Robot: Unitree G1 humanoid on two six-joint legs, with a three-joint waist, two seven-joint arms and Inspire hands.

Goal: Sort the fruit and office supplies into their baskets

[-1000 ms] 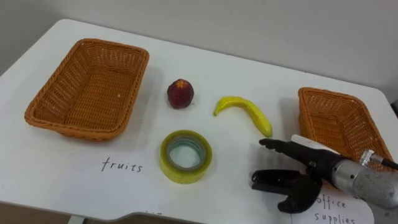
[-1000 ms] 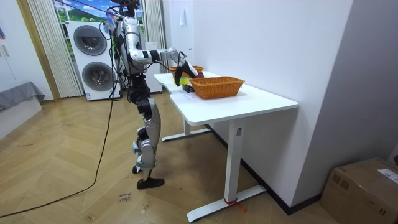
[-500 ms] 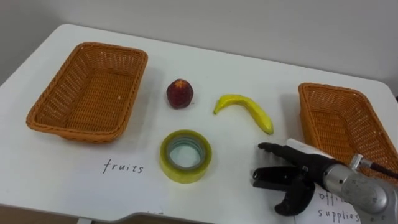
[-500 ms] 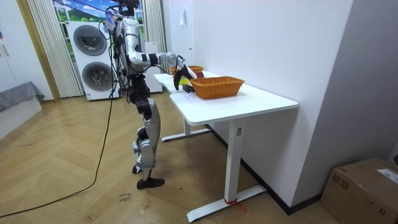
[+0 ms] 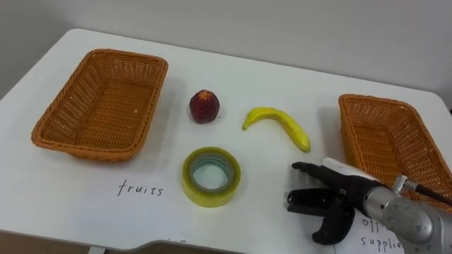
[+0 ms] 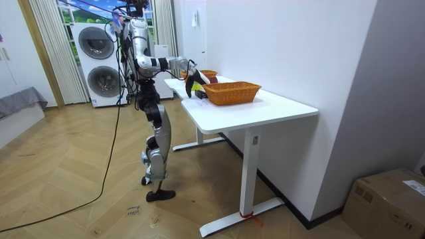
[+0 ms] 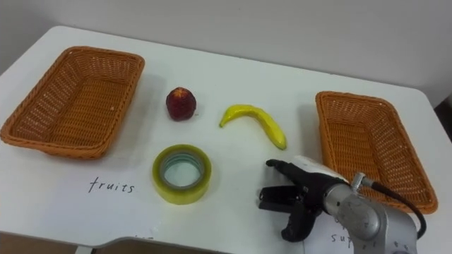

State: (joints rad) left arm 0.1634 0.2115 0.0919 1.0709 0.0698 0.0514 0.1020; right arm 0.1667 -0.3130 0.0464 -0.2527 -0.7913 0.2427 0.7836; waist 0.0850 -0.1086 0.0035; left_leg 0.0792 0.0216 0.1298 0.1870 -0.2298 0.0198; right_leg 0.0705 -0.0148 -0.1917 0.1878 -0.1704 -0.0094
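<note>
A dark red apple (image 5: 204, 106) and a yellow banana (image 5: 277, 121) lie in the middle of the white table. In front of them a roll of yellow tape (image 5: 210, 176) lies flat. An empty wicker basket (image 5: 42, 127) stands at the left, above a handwritten "fruits" label (image 5: 139, 188). A second empty wicker basket (image 5: 353, 134) stands at the right. My right hand (image 5: 332, 201) hovers low at the front right, just below the banana's tip and right of the tape. It is open, fingers pointing left, holding nothing.
A paper label for office supplies (image 5: 381, 236) lies under my right forearm near the front edge. In the room view I stand at the long side of the white desk (image 6: 265, 109), with washing machines (image 6: 99, 63) behind me.
The eye view has shifted slightly. My right hand stays in nearly the same place, and the fruit, tape and baskets have not moved.
</note>
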